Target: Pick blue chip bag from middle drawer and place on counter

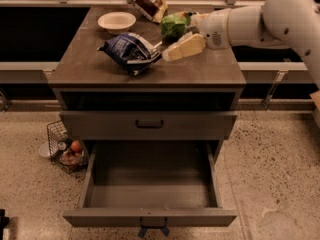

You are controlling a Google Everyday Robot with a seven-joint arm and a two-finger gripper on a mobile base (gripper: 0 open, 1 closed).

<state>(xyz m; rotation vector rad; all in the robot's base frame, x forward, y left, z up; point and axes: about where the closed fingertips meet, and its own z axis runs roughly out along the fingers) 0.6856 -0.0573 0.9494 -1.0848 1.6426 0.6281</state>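
The blue chip bag [131,51] was found lying crumpled on the counter [200,73], near the centre of the top. The gripper [170,55] was positioned just beside the bag, at 3 o'clock from it, with the white arm [260,21] extended in from the 3 o'clock side of the counter. Contact between gripper and bag could not be confirmed, and the gripper was open.

A pale bowl [117,21] was located at 11 o'clock from the bag, a green crinkled bag [174,26] at 2 o'clock, and a brown-red bag [146,0] at 12 o'clock, at the far edge.

The middle drawer [150,217] was pulled fully out below, a blue strap [152,230] hanging at its front. The upper drawer [100,125] was closed. A wire basket [65,149] was set on the floor at 9 o'clock from the open drawer.
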